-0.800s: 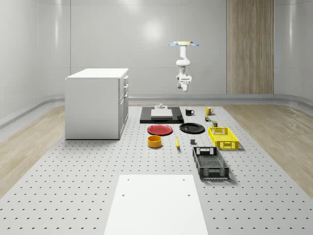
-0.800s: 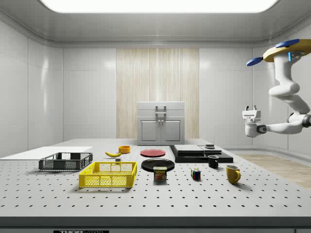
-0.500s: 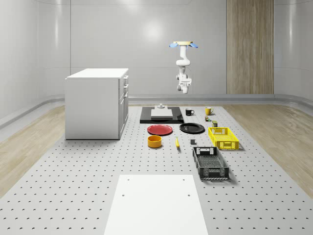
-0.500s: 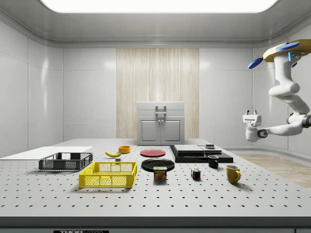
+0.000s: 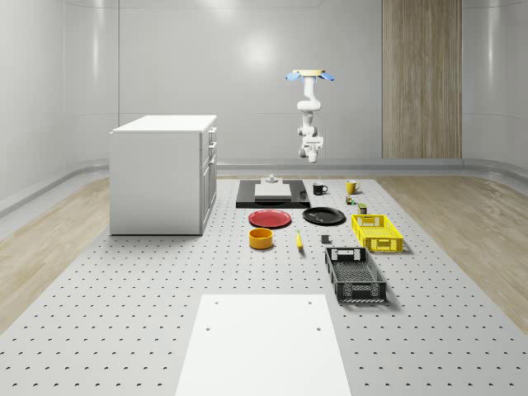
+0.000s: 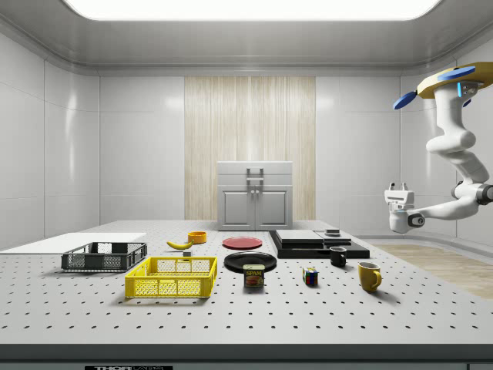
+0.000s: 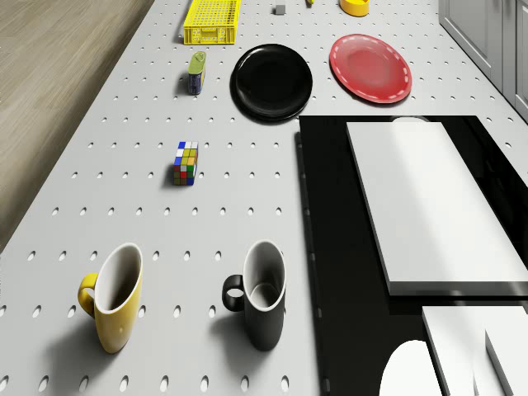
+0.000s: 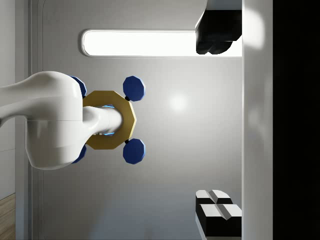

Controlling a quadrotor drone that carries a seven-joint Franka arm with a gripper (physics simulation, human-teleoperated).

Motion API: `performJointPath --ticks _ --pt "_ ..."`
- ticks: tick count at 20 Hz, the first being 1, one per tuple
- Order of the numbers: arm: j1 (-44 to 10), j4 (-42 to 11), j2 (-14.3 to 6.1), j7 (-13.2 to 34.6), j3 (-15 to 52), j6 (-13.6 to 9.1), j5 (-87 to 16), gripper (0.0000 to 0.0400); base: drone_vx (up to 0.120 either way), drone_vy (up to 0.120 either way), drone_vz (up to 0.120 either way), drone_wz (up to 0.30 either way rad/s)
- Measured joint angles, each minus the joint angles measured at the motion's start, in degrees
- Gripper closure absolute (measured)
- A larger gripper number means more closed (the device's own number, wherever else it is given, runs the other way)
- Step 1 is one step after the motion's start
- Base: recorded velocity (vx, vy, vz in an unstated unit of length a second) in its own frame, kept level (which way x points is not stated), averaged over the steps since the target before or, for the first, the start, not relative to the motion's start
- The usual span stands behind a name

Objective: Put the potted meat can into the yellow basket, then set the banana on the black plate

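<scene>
Hovers high in the air: quadrotor drone (image 6: pixel 451 79), well apart from the round black plate (image 7: pixel 272 81), beyond the black and yellow mugs on the perforated table. Holds the arm folded below it, with the two-finger gripper (image 6: pixel 398 186) turned upward toward the rotors. Shows the fingers (image 8: pixel 220 30) spread wide in the wrist view, nothing between them.

Stands just beside the black plate, between it and the yellow mesh basket (image 7: pixel 213 21): small rounded-corner potted meat can (image 7: pixel 196 73). Wears a blue and yellow label with red-and-yellow lettering on the face seen in the side view. Sits upright and clear on all sides.

Probably handles as a stiff metal tin, fairly dense for its size, with smooth printed walls that may slip under a light pinch. Best taken from above across the two broad flat faces, around mid-height, squarely enough to stop it twisting.

Lies near the black plate, on the side away from the drone: curved yellow banana (image 6: pixel 179 245). Likely soft and easily bruised; calls for a gentle pinch across its middle.
</scene>
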Motion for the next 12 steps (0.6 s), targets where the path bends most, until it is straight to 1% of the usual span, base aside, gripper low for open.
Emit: performJointPath --ticks 5,12 --pt "-0.05 1.06 0.35 -0.02 0.03 -0.48 0.02 0.0 0.12 0.12 0.0 0.0" --pt "-0.1 1.31 0.34 -0.04 0.07 -0.44 0.03 0.0 0.12 0.12 0.0 0.0"
